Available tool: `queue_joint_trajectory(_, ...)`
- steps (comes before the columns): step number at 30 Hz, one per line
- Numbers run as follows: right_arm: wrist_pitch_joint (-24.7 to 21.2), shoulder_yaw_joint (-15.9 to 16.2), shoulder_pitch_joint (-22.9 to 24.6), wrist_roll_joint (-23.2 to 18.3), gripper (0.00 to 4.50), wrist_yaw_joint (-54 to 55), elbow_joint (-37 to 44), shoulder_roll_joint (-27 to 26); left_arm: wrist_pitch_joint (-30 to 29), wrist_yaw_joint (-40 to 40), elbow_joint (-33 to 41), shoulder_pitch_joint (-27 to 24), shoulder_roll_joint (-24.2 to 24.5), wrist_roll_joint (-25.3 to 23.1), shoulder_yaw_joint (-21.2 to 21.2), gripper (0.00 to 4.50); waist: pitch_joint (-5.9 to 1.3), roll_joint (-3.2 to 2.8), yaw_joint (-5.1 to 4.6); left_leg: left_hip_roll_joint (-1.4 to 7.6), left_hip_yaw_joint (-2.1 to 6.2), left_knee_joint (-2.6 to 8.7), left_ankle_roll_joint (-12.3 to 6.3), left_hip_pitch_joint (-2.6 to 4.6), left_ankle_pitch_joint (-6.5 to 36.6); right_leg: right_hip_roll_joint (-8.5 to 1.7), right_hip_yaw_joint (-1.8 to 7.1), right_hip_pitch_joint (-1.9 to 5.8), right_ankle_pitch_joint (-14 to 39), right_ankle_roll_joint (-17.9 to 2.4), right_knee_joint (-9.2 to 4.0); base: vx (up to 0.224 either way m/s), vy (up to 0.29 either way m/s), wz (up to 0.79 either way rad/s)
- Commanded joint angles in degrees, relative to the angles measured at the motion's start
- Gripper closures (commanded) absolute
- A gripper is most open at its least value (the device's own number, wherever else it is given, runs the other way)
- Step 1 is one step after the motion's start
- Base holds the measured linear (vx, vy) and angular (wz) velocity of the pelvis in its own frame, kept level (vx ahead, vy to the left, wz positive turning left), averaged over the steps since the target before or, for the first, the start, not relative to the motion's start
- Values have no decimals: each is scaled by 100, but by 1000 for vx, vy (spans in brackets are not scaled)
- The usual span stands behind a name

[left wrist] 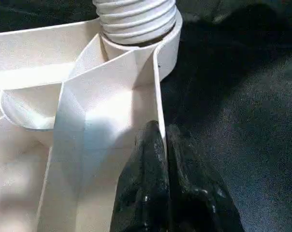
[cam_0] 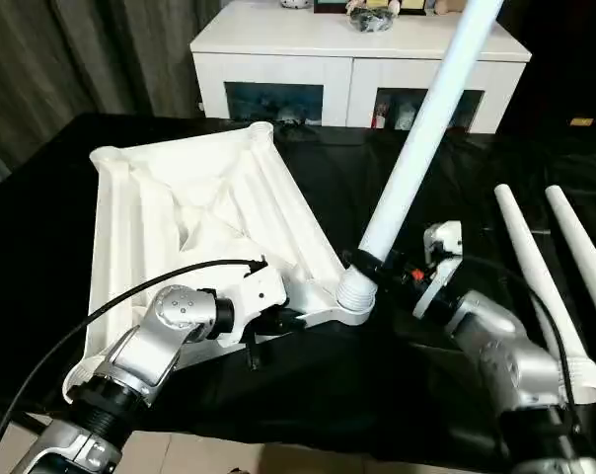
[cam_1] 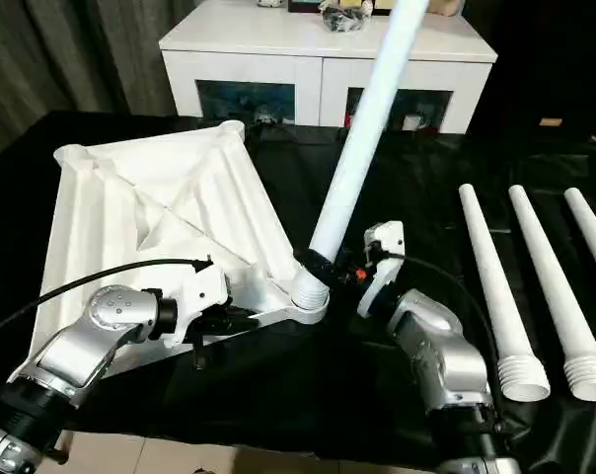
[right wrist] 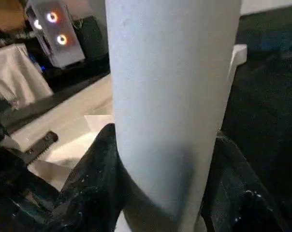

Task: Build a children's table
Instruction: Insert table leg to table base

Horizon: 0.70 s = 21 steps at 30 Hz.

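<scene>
White ribbed tabletop (cam_0: pixel 194 212); tapered tube leg (cam_0: pixel 426 128) (threaded end) in corner socket.

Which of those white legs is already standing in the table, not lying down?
The leg held by the right gripper: it rises from the tabletop's near corner socket, while the spare legs lie flat on the black cloth to the right.

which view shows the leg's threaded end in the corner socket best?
Left wrist view: the threaded end sits close up in the corner socket, ridges distinct. The eye views show it small and partly hidden by the right gripper. The right wrist view shows the leg's smooth shaft.
</scene>
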<state>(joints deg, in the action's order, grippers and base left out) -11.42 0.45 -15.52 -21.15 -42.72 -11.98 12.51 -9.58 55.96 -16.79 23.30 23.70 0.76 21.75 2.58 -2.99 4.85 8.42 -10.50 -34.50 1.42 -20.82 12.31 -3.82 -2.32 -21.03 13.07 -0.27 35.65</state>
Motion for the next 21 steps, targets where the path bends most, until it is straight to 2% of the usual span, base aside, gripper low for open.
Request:
queue_joint_trajectory(1,-55,246,177,452,264,136,-101,142,33,-114,-174,20,14,-155,22,450,-220,7,-54,521,244,580,233,97,1724,-556,337,48,1652,-1041,-571,0,0,0)
queue_joint_trajectory(3,-50,345,208,545,264,148,-17,193,38,-112,-182,24,11,-162,24,450,-221,-14,-56,522,248,577,223,95,1720,-566,342,48,1670,-1046,-570,0,0,0)
queue_joint_trajectory(5,-40,458,248,645,264,147,88,245,48,-110,-195,28,2,-169,23,450,-218,-2,-59,533,252,592,227,95,1728,-551,338,47,1650,-1015,-574,0,0,0)
queue_joint_trajectory(6,-74,548,279,711,264,151,195,283,51,-116,-200,33,-11,-178,26,450,-222,25,-60,532,245,590,219,100,1719,-548,337,43,1636,-1015,-575,0,0,0)
queue_joint_trajectory(7,-109,611,299,746,264,150,286,292,59,-127,-206,34,-26,-184,27,450,-219,10,-56,532,248,591,212,102,1724,-551,341,37,1639,-1020,-572,0,0,0)
queue_joint_trajectory(8,-141,652,317,769,264,146,361,296,62,-144,-208,35,-44,-190,33,450,-224,36,-44,539,240,591,181,110,1661,-553,346,36,1603,-1003,-570,0,0,0)
queue_joint_trajectory(9,-177,694,302,790,265,125,358,308,67,-149,-209,28,-48,-189,31,450,-231,26,-47,536,230,589,161,115,1613,-556,346,35,1532,-1020,-573,0,0,0)
queue_joint_trajectory(10,-192,711,296,799,265,117,356,313,70,-151,-209,26,-50,-188,30,450,-229,70,-55,539,229,593,137,104,1579,-554,343,43,1500,-1030,-574,0,0,0)
queue_joint_trajectory(11,-220,745,283,816,265,98,347,326,73,-156,-210,20,-55,-187,29,450,-230,46,-47,539,233,591,116,92,1516,-557,342,49,1445,-1039,-561,0,0,0)
queue_joint_trajectory(12,-308,833,246,864,265,52,308,368,81,-166,-206,7,-58,-186,28,450,-226,95,-54,538,229,593,85,83,1501,-556,337,59,1470,-1035,-566,0,0,0)
queue_joint_trajectory(14,-462,953,188,917,265,-42,232,445,76,-181,-184,-12,-64,-184,27,450,-219,110,-49,536,232,588,53,77,1460,-570,338,59,1590,-1023,-562,0,0,0)
queue_joint_trajectory(16,-483,967,181,921,265,-55,222,455,74,-183,-179,-14,-65,-184,26,450,-205,90,-47,535,223,590,70,95,1567,-581,351,26,1844,-963,-607,0,0,0)
queue_joint_trajectory(17,-557,1001,154,923,265,-100,174,483,67,-191,-164,-22,-66,-180,21,450,-208,96,-54,540,239,600,110,96,1632,-581,351,33,1942,-927,-611,0,0,0)
queue_joint_trajectory(18,-626,1012,125,903,265,-139,111,501,59,-201,-148,-30,-69,-176,11,450,-235,150,-49,549,247,599,102,89,1542,-583,345,49,1836,-916,-578,0,0,0)
queue_joint_trajectory(19,-646,1007,88,881,265,-183,20,509,53,-211,-133,-39,-70,-169,-1,450,-211,149,-65,544,237,608,99,86,1593,-573,344,29,1853,-916,-598,0,0,0)
queue_joint_trajectory(21,-692,927,50,797,265,-194,-91,476,52,-227,-126,-50,-80,-172,-19,450,-213,159,-65,546,241,609,121,96,1656,-578,347,20,1908,-908,-603,0,0,0)
